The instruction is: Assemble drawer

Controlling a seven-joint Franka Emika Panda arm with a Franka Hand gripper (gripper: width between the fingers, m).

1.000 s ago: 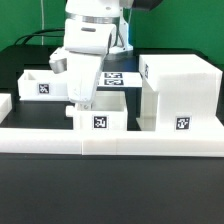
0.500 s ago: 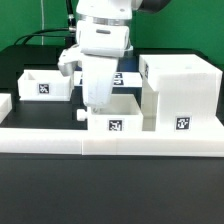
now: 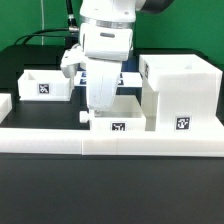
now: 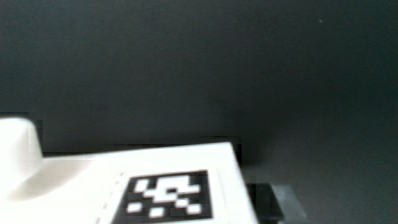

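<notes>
Black tabletop (image 3: 40,112): middle tray (image 3: 120,110) now closer to the drawer housing (image 3: 180,95).
Against half a second before, the gripper (image 3: 92,114) and the middle tray had both shifted toward the exterior view's right, so the tray's tagged front sat just beside the large drawer housing, behind the long white border wall (image 3: 60,136). The gripper hung at that tray's wall on the exterior view's left, one fingertip outside it; whether its jaws were clamped on the wall could not be told. The second tray (image 3: 45,84) had stayed put, well apart at the exterior view's left.
</notes>
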